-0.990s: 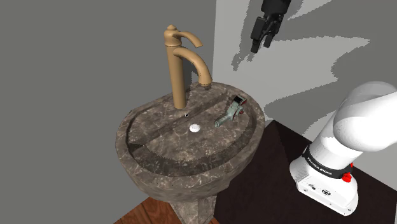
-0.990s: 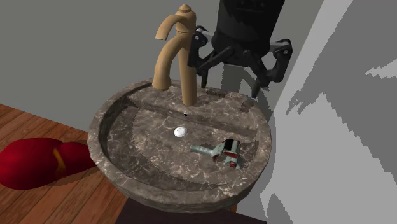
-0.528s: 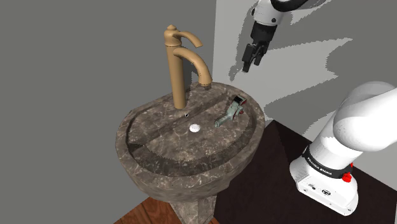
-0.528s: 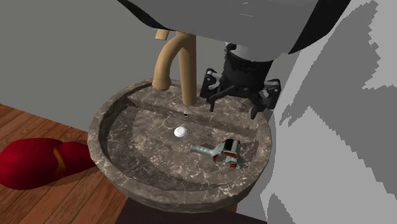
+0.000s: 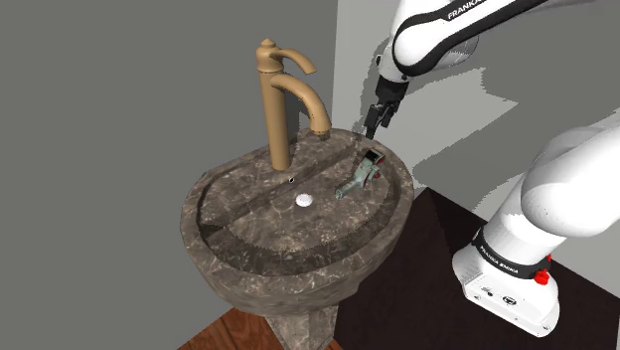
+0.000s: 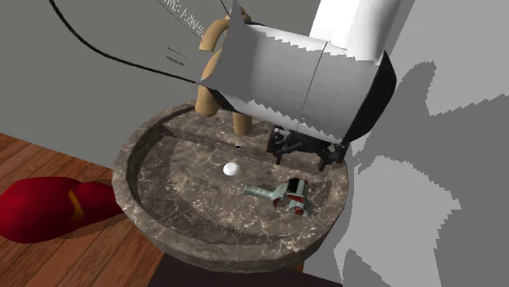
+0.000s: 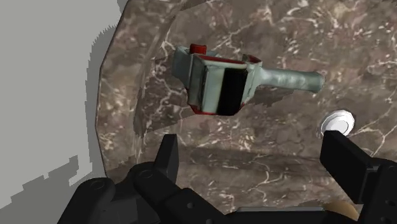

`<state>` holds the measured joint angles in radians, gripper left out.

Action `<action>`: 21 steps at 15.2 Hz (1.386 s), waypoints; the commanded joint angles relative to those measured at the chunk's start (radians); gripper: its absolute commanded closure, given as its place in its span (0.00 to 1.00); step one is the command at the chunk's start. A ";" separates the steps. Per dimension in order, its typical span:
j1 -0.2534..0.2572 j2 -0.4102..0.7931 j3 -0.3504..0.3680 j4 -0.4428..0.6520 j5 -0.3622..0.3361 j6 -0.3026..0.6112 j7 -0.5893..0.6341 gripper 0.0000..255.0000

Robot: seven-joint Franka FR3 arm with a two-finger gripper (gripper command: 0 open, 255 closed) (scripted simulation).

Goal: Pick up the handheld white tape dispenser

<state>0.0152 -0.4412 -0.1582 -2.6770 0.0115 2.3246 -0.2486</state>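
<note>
Your grey-green dispenser (image 7: 222, 83) lies inside the sink (image 5: 288, 283), close to its rim at the shoulder view's right, handle toward the drain (image 7: 337, 122). Your gripper (image 7: 254, 153) hovers just above it, fingers spread apart, gripping nothing.

Close beneath the gripper (image 5: 373, 124) is the rim of a round pedestal sink (image 5: 288, 276) of dark, pale-veined stone. A tall tan faucet (image 5: 273, 109) rises from the sink's back ledge to one side of the gripper, its spout arching over the basin, and a small white drain (image 5: 304, 200) sits in the basin floor, farther from the gripper than the faucet's base. Behind the gripper the wall is pale grey (image 5: 477, 129), crossed by jagged-edged shadows; beyond the faucet it meets a darker grey wall (image 5: 119, 99). Well below the gripper, a brown plank floor (image 6: 49, 253) surrounds the pedestal, with a rounded red object (image 6: 37, 208) lying on it across the sink from the gripper.
</note>
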 commanded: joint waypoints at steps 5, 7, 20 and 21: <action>0.020 0.172 -0.036 -0.013 0.033 0.195 -0.071 0.00; 0.024 0.197 -0.040 -0.022 0.042 0.229 -0.079 0.00; 0.036 0.258 -0.048 -0.038 0.070 0.304 -0.104 1.00; 0.036 0.258 -0.048 -0.038 0.069 0.303 -0.104 1.00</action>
<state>0.0511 -0.1842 -0.2067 -2.7136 0.0810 2.6285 -0.3519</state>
